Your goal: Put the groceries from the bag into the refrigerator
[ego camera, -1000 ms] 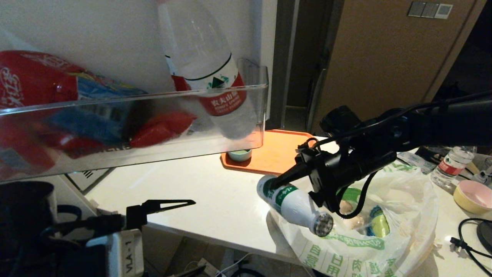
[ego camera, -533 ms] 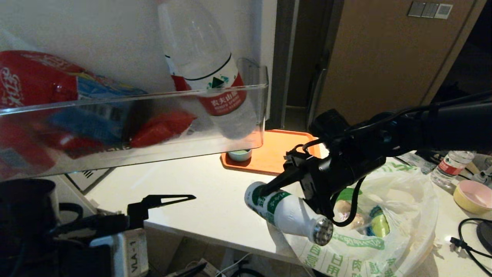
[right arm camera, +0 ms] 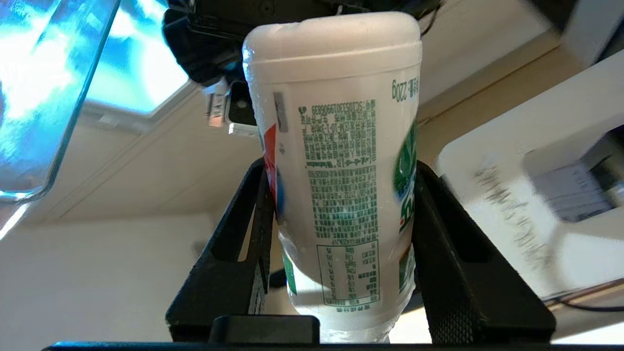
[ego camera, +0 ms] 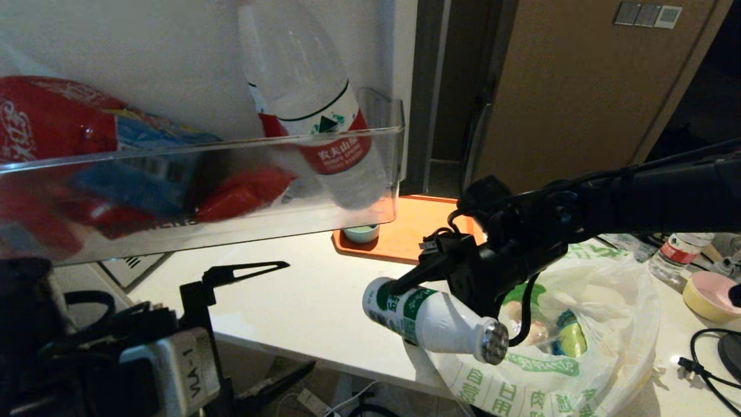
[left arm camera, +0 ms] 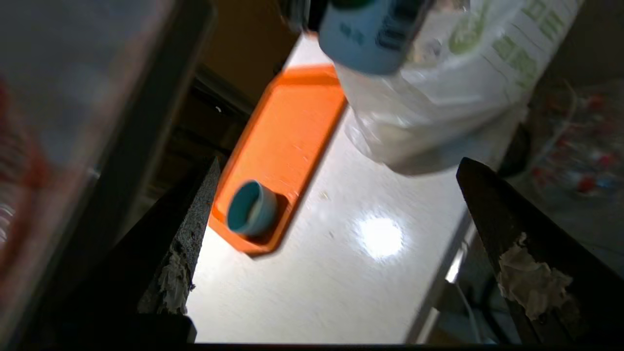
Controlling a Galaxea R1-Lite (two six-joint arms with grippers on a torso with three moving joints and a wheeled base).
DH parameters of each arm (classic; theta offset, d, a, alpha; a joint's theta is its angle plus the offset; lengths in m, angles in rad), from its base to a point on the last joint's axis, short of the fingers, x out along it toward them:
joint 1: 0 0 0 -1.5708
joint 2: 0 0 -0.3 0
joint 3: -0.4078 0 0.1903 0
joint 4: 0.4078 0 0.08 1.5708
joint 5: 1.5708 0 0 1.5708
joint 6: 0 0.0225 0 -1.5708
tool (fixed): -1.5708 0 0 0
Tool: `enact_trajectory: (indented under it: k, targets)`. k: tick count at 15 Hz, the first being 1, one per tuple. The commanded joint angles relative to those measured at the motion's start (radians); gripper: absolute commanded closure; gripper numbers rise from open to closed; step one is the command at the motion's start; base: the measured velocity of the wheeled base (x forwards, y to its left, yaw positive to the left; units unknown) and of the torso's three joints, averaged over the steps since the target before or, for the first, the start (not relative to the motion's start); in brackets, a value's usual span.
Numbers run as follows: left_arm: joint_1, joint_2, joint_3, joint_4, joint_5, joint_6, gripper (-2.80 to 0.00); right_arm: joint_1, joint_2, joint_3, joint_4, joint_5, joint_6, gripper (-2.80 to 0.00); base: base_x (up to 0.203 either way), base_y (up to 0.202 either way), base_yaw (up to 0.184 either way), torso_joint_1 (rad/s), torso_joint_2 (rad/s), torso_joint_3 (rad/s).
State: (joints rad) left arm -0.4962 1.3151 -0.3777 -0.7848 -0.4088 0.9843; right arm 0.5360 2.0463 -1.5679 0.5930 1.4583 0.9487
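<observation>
Bottle [right arm camera: 336, 161] label "220g" w/ green text, right gripper [right arm camera: 336, 273] fingers [right arm camera: 234, 253] clamping it

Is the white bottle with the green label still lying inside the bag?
No: the white bottle is clamped in the right gripper, held on its side above the counter's edge, next to the bag.

White bottle [ego camera: 425, 317] with green label, silvery cap; translucent white bag [ego camera: 584, 347], green characters; orange tray [ego camera: 425, 231]; teal cup [left arm camera: 251, 208]; pink bowl [ego camera: 711, 295].
</observation>
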Motion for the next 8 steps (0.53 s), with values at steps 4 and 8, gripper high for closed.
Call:
enact_trajectory:
  k: [4, 8]
  targets:
    - [-0.043, 0.011, 0.035, -0.017, -0.002, 0.057, -2.8, 0.001, 0.026, -0.001, 0.004, 0.072, 0.005, 0.0, 0.0, 0.0, 0.0, 0.0, 0.0, 0.0]
    - [-0.047, 0.056, 0.028, -0.113, -0.002, 0.076, -2.8, 0.002, 0.048, -0.006, 0.004, 0.072, 0.005, 0.0, 0.0, 0.0, 0.0, 0.0, 0.0, 0.0]
